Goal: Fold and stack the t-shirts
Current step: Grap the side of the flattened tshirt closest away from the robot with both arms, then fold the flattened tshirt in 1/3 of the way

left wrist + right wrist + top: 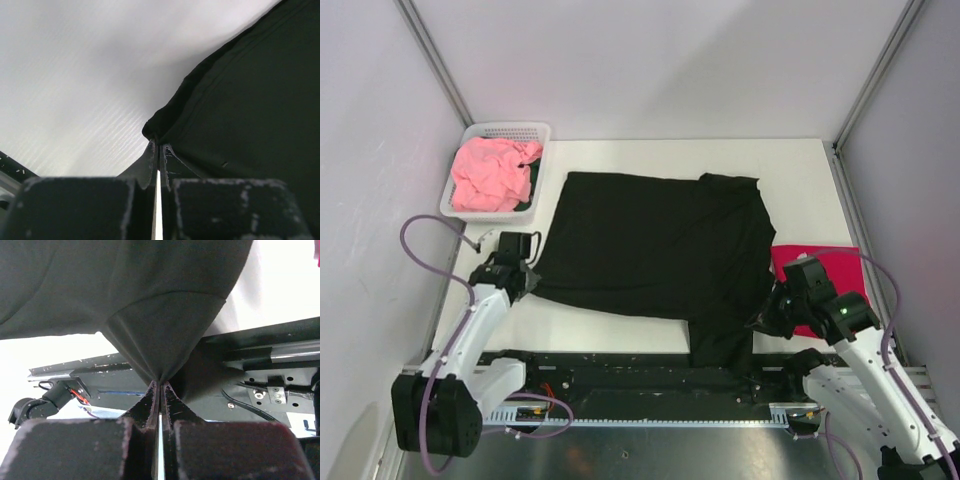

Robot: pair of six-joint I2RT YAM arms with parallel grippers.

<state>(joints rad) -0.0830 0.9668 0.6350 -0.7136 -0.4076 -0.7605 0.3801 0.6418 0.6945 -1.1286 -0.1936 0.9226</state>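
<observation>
The black t-shirt (655,255) lies spread across the middle of the white table, print hidden. My left gripper (528,283) is shut on its near left corner (155,131). My right gripper (760,320) is shut on its near right part, pinching a peak of black cloth (160,347) that is lifted off the table. The crimson red t-shirt (835,270) lies folded at the right, partly under my right arm. The salmon pink t-shirt (492,174) is crumpled in the white mesh basket (535,133) at the back left.
The black front rail (620,372) of the table runs along the near edge, with the arm bases and cables at its near side. White walls enclose the table at the left, back and right. A dark cloth shows in the basket beside the pink tee.
</observation>
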